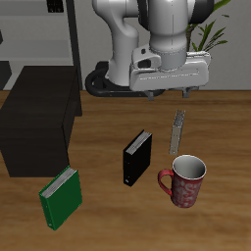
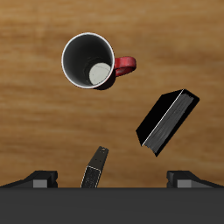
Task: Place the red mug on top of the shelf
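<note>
The red mug [image 1: 184, 182] stands upright on the wooden table near the front edge, with a pale speckled pattern and a light grey inside. In the wrist view the mug [image 2: 90, 61] shows from above with its handle [image 2: 128, 65] pointing sideways. The shelf [image 1: 35, 123], a large matte black cabinet with a flat top, stands across the table from the mug. My gripper [image 1: 172, 94] hangs high above the table, farther back than the mug. It is open and empty, with its fingertips [image 2: 39, 179] spread wide.
A black book [image 1: 137, 157] stands beside the mug, toward the shelf. A thin grey book [image 1: 178, 129] stands just behind the mug, under my gripper. A green book [image 1: 61, 198] stands near the front edge before the shelf. A pale grey rack [image 1: 49, 29] and a plant [image 1: 211, 34] stand at the back.
</note>
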